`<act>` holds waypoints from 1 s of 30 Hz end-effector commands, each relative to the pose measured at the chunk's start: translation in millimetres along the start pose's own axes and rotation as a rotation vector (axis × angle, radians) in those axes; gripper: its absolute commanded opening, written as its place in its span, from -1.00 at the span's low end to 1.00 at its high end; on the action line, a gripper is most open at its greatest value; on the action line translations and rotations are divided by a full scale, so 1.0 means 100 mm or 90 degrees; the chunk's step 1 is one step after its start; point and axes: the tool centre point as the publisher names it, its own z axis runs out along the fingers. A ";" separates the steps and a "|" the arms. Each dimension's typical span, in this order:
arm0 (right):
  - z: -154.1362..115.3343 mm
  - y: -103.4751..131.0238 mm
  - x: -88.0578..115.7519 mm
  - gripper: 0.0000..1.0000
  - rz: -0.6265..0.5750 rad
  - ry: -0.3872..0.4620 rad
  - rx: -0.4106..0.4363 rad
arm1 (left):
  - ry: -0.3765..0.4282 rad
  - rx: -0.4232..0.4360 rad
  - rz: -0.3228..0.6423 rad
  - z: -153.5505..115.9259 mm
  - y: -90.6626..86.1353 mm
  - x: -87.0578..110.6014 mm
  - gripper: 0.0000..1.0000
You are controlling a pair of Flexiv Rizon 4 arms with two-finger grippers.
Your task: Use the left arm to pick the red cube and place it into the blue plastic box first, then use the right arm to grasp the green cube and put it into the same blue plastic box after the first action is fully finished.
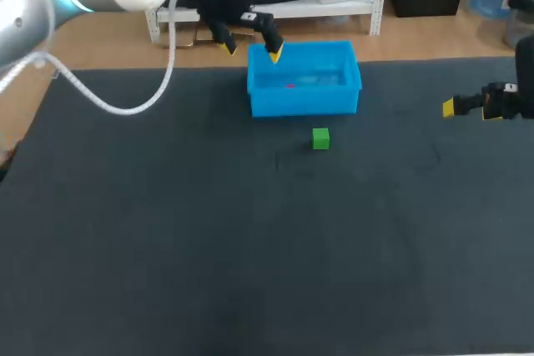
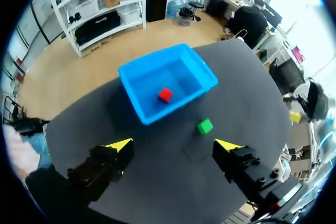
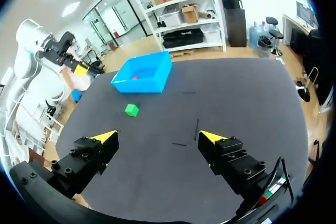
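Note:
The red cube (image 2: 165, 95) lies inside the blue plastic box (image 1: 346, 72) at the table's far middle; in the head view it shows only as a small red spot (image 1: 289, 85). My left gripper (image 1: 251, 48) hangs open and empty above the box's far left rim, high over the table (image 2: 173, 143). The green cube (image 1: 320, 138) sits on the dark mat just in front of the box, also seen in the left wrist view (image 2: 205, 126) and far ahead of my right gripper (image 3: 131, 110). My right gripper (image 1: 467, 107) stands open and empty at the right edge (image 3: 157, 137).
The dark mat (image 1: 250, 248) covers the whole table. A white cable (image 1: 125, 106) from my left arm loops over its far left part. The blue box (image 3: 144, 74) stands well ahead of the right gripper's fingers.

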 end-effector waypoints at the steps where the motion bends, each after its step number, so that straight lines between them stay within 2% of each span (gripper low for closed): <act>1: 0.00 0.00 0.00 1.00 -0.001 0.000 0.000 | -0.258 0.008 -0.002 -0.05 0.01 0.79 1.00; 7: 0.00 0.00 0.00 1.00 -0.001 0.000 0.000 | -0.279 0.010 0.006 -0.08 0.02 1.01 1.00; 17: 0.00 0.00 0.00 1.00 -0.001 0.000 0.000 | -0.293 0.024 -0.010 -0.09 0.08 1.25 1.00; 30: 0.00 0.00 0.00 1.00 -0.001 0.000 0.000 | -0.277 0.050 -0.023 -0.10 0.21 1.32 1.00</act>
